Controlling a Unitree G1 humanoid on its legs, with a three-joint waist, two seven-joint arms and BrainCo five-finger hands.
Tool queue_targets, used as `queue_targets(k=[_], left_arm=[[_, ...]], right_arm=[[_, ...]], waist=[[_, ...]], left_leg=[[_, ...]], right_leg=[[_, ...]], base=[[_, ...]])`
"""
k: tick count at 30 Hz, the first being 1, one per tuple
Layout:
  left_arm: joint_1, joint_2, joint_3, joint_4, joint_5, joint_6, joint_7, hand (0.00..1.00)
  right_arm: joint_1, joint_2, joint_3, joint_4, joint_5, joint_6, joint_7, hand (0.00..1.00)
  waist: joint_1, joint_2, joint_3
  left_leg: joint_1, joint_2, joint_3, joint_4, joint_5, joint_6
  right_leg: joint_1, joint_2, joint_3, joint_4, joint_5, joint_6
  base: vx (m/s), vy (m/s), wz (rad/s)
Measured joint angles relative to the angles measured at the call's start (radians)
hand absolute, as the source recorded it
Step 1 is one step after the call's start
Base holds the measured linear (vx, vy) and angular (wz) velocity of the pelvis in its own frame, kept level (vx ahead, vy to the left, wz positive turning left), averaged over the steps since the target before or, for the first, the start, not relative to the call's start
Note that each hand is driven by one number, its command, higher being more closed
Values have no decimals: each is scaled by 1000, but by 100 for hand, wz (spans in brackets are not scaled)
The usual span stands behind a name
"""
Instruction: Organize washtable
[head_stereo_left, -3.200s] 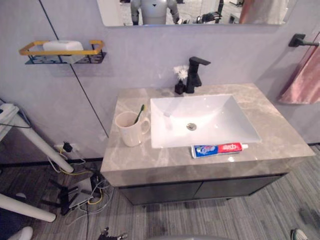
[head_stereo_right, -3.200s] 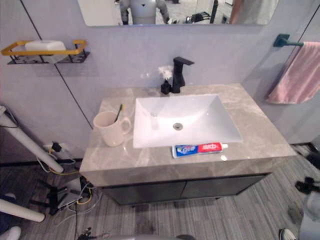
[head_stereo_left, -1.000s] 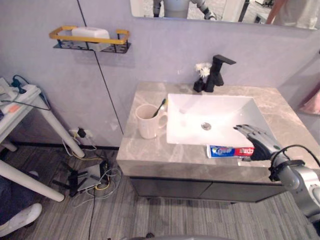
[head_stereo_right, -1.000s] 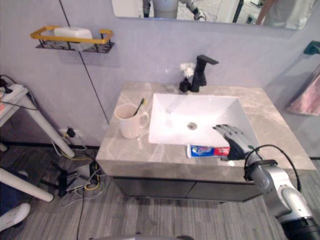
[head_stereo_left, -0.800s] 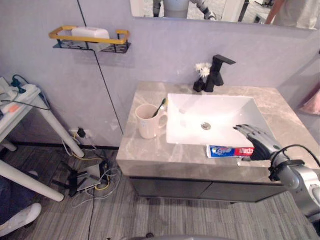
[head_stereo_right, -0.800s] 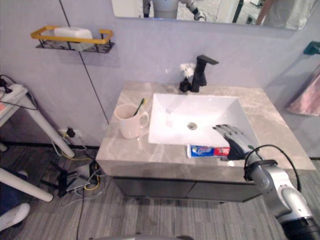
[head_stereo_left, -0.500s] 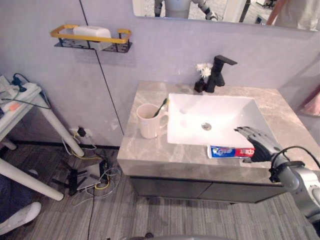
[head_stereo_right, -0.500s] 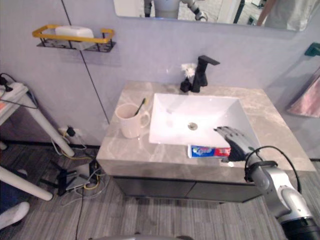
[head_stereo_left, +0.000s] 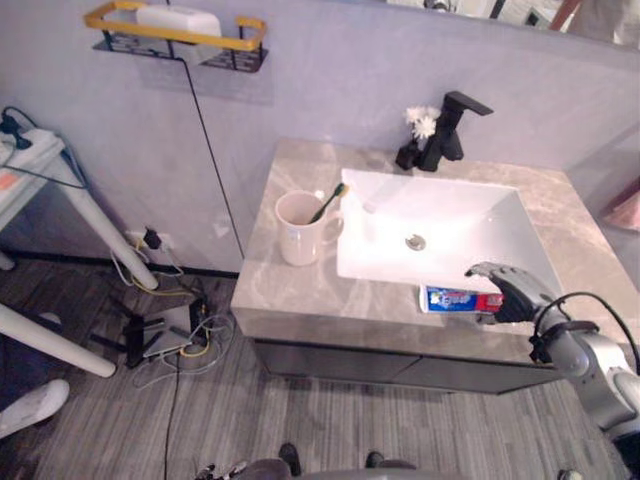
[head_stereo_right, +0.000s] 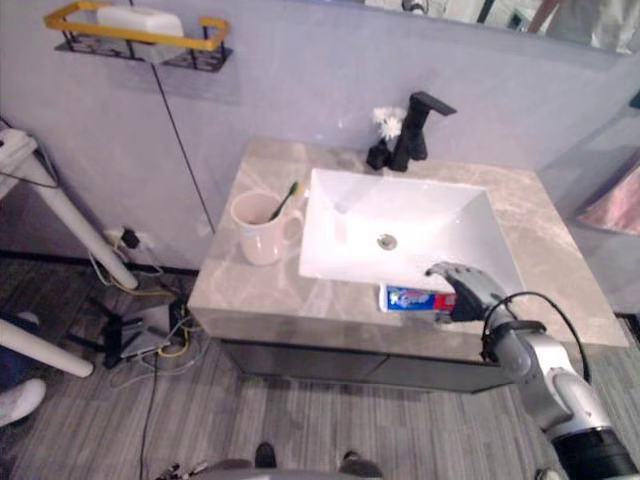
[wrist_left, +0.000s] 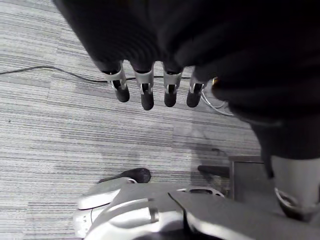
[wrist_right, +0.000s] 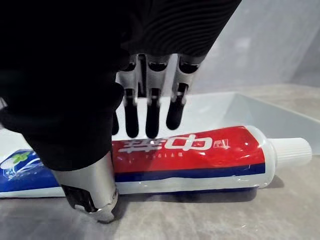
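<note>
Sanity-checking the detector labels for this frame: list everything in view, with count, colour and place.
counter: 1, grey marble, against the wall
basin: 1, white, set in the counter
faucet: 1, black, behind the basin
vase: 1, black with a white flower, just left of the faucet
mug: 1, cream, on the counter left of the basin
toothbrush: 1, green, standing in the mug
toothpaste tube: 1, red, blue and white, lying on the counter's front strip
wall shelf: 1, yellow and black, upper left wall
block: 1, white, on the wall shelf
towel: 1, pink, far right
side table: 1, white, far left
right hand: over the toothpaste tube, fingers extended
left hand: over the floor, fingers straight
</note>
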Motion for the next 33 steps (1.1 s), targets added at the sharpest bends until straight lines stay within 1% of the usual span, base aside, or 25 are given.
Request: queue_targets(k=[3,7,9,15,21,26,29,33], left_arm=[[-2,0,0,1,-7,0,1,0],[-6,0,-1,1,-17,-1,1,0],[-10,0,-1,1,-18,-1,2,0],[-12,-2,-2,-5,-18,-1,2,0],[-12,-2,-7,-7,-19,-1,2,0],[-13,-4,-15,-7,-19,-1,3,0],[-13,-10,-15,-7,-18,-1,3,0],[-13,-19,-14,-4,-17,-1,3,0]], right_arm=[[-9,8,4,2,1,0,-1,100],[-23,19,8,3,29,0,-3,100],[-39,19,14,10,36,-1,-3,100],[-41,23,30,11,74,-16,-2,100],[-41,41,27,10,77,-23,-9,100],[-41,70,24,11,77,-23,-27,100],[-41,104,19,8,77,-22,-49,100],[-41,161,-5,-34,133,-24,-77,100]], waist=[[0,0,5],[0,1,20],[1,3,26],[3,6,28],[4,9,27],[4,19,27],[4,30,22],[9,46,13]], left_leg=[[-1,0,0,-2,1,0],[3,0,-7,-36,24,-7],[4,2,-9,-39,26,-8],[5,2,-9,-44,27,-8],[5,2,-9,-47,29,-4],[5,1,-10,-47,30,-4],[5,0,-12,-51,31,-2],[3,-1,-18,-53,32,-1]], right_leg=[[-2,0,0,2,0,0],[-11,3,-9,4,1,-2],[-11,4,-13,4,2,-2],[-11,6,-14,0,2,-2],[-10,7,-15,-2,2,-2],[-10,6,-15,-1,2,-2],[-10,6,-16,-1,2,-2],[-10,6,-20,-3,2,-2]], base=[[0,0,0],[-14,-8,5],[-22,-10,5],[0,0,0],[0,0,0],[0,0,0],[0,0,0],[7,-1,3]])
